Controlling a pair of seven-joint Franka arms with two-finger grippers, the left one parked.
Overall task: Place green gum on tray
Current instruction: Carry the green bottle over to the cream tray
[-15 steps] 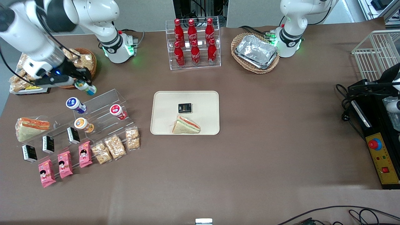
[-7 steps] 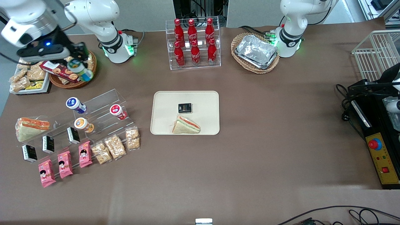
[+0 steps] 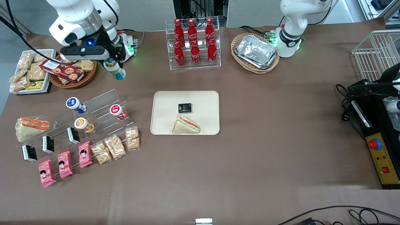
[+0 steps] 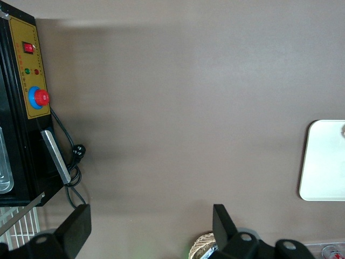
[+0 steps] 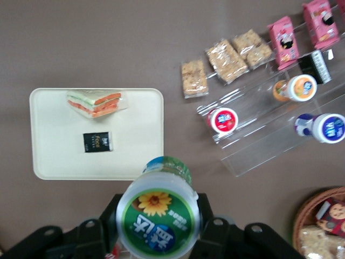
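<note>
Cola bottles (image 3: 193, 42): six, held upright in a clear rack.
Wicker basket (image 3: 254, 53): foil trays contained.

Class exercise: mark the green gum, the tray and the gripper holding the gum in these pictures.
green gum (image 5: 158, 218): right wrist view, on its labelled lid.
tray (image 3: 204, 100): front view, on bare tray floor beside the black packet.
gripper (image 3: 114, 67): front view, between the fingertips, shut on the gum, above the table.

Working arm: glossy white rounded shells, grey band at the wrist. Black gripper (image 3: 114, 64) assembly mounted below, blue indicator lit on its face. Black cables are seen looped along the arm. White base (image 3: 120, 47) ringed in black, green light glowing at its foot. Round screw heads are seen on the black gripper body in the right wrist view.
</note>
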